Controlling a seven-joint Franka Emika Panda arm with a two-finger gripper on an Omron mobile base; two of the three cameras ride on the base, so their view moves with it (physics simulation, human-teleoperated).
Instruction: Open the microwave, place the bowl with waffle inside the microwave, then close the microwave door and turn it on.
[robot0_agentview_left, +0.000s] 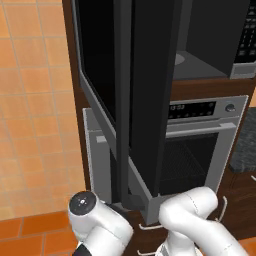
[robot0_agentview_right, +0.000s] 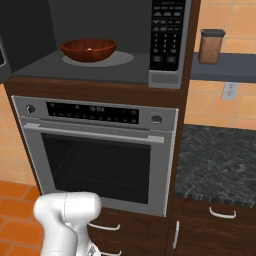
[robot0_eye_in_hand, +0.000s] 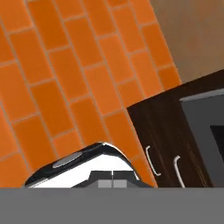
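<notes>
Swinging out toward the camera, the microwave door (robot0_agentview_left: 135, 95) stands wide open in the left base view, seen nearly edge-on as a tall black slab with a grey-silver border that hides much of the oven door (robot0_agentview_left: 192, 160) behind it. To its right a slice of the microwave (robot0_agentview_left: 210, 55) cavity shows, with the keypad (robot0_agentview_left: 246, 40) at the far right edge, and below it the oven's display strip (robot0_agentview_left: 192, 107) with one round knob (robot0_agentview_left: 230, 107). The white arm (robot0_agentview_left: 195, 220) folds low across the bottom of this view, over the orange floor tiles (robot0_agentview_left: 30, 235).

From the right base view the open cavity faces the camera: the brown bowl (robot0_agentview_right: 89, 50) sits upright on the round turntable plate (robot0_agentview_right: 120, 59), inside the microwave, left of the keypad. This side also brings in the dark stone counter (robot0_agentview_right: 215, 165), a brown jar (robot0_agentview_right: 211, 46) on a shelf, a wall outlet (robot0_agentview_right: 229, 90) and the cabinet drawers (robot0_agentview_right: 210, 230) with silver handles.

Looking along the hand, the gripper (robot0_eye_in_hand: 113, 183) points at orange floor tiles and a dark cabinet corner (robot0_eye_in_hand: 162, 127) with two small silver handles; its two tips sit pressed together with nothing between them
</notes>
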